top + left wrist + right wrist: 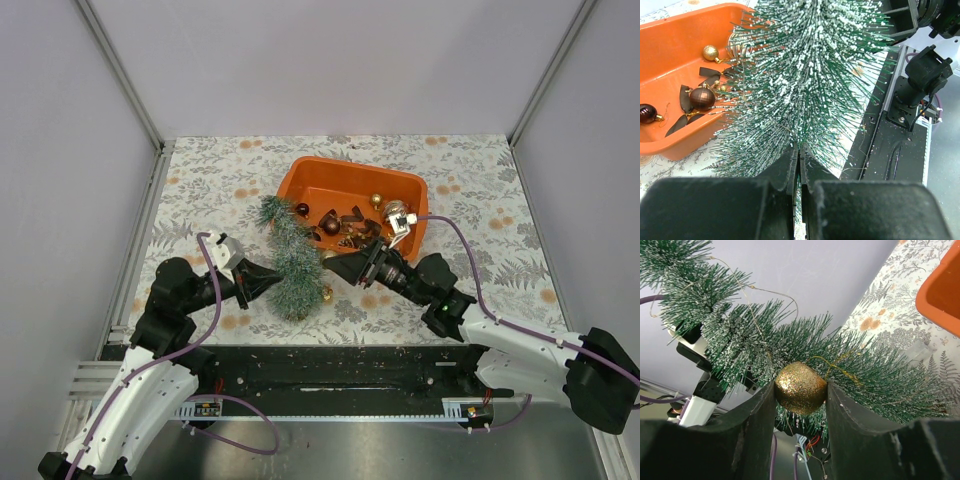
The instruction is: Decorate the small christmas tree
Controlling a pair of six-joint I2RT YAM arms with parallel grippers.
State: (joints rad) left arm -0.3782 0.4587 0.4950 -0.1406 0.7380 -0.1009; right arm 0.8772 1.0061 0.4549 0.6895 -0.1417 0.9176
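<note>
Right end effector grips gold glitter bauble, pressed into small christmas tree right flank. Tree axis runs near-to-far. Left end effector is pinched narrow on needles opposite.

Plain pale walls left, right and far, aluminium posts at far corners. Leaf-printed tablecloth across the middle, black strip nearest.

Orange tray holding baubles, gold glitter bauble, floral tablecloth

Left gripper and right gripper matte black; 2 white arms (purple cables).
</note>
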